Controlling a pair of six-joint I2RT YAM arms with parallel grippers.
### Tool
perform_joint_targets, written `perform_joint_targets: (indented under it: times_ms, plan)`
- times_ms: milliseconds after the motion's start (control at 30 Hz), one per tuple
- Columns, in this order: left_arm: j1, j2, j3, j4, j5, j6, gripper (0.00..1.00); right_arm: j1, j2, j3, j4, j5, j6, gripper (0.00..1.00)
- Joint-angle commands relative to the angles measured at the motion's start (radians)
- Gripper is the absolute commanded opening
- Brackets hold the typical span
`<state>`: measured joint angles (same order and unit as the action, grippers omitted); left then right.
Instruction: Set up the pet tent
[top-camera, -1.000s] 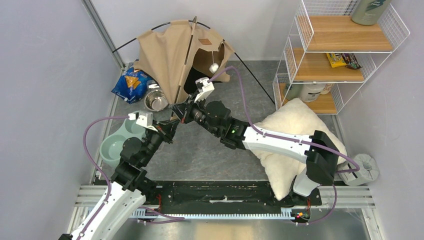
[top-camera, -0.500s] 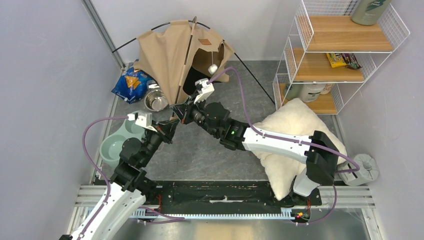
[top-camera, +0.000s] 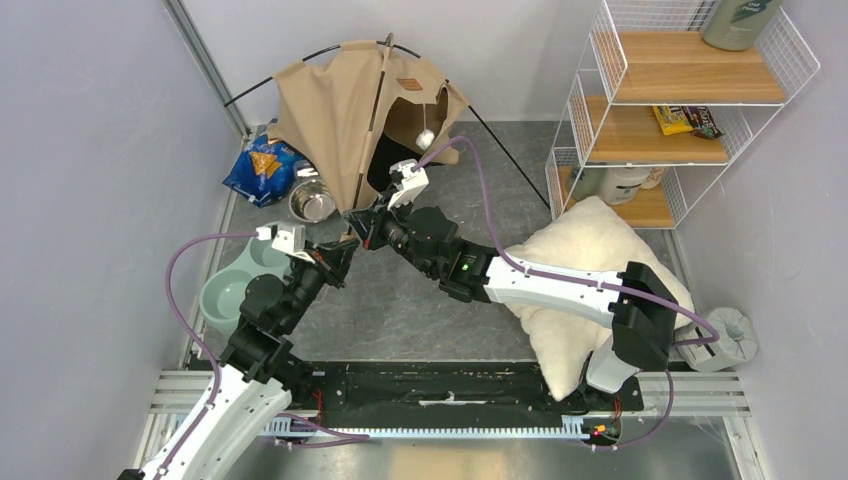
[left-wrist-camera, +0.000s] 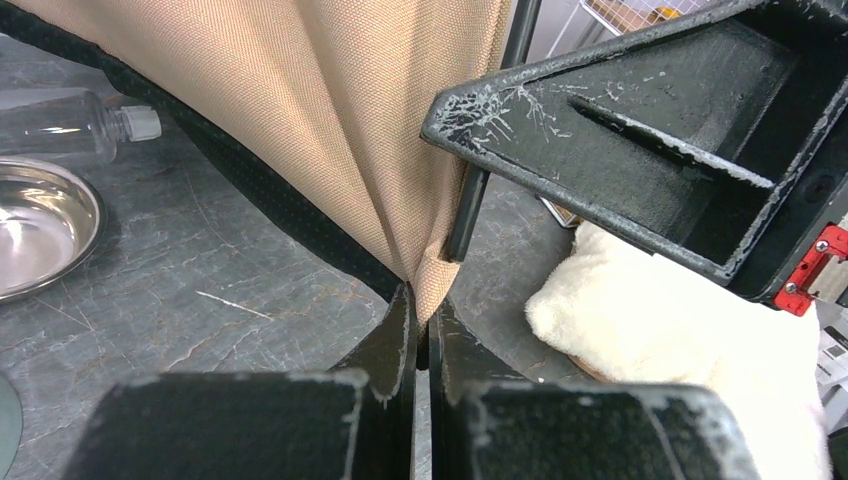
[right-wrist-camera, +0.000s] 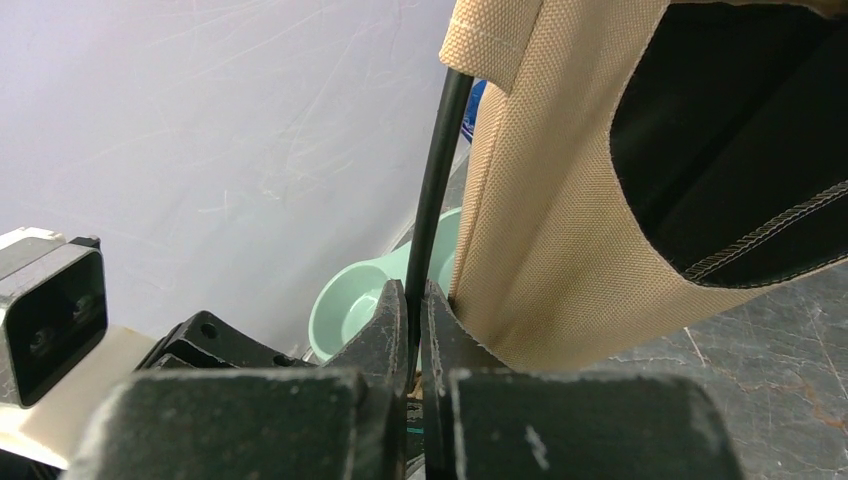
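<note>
White-shelled arms (top-camera: 560, 285) with black joints (top-camera: 265, 300), looping purple cables (top-camera: 168, 278), scuffed black fingers (left-wrist-camera: 398, 335), small green light (top-camera: 466, 264)

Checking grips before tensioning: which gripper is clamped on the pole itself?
The right gripper: it is shut on the black pole beside the tent. The left gripper pinches the tent's canvas corner instead.

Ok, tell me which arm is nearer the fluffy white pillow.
Right. The right arm passes over the pillow's left part in the top view; the left arm stands at the other side, beside the green double bowl, well apart from it.
</note>
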<state>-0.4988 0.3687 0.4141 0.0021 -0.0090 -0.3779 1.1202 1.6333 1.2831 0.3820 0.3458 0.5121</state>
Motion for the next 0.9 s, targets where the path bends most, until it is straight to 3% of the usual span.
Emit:
perform_joint_targets:
  times_ms: [0, 433, 633, 867]
  plan:
    - [-0.015, -0.012, 0.033, -0.055, 0.089, -0.034, 0.02, -0.048, -0.020, 0.058, 0.107, 0.181, -0.071, 0.00]
    - [-0.015, 0.015, 0.035, -0.035, 0.112, -0.040, 0.02, -0.046, -0.005, 0.064, 0.133, 0.001, -0.043, 0.00]
    - [-0.016, 0.021, 0.047, -0.028, 0.113, -0.039, 0.02, -0.046, 0.005, 0.059, 0.116, 0.010, -0.043, 0.00]
    - [-0.015, 0.014, 0.062, -0.033, 0.131, -0.052, 0.02, -0.046, 0.021, 0.063, 0.073, 0.124, -0.069, 0.00]
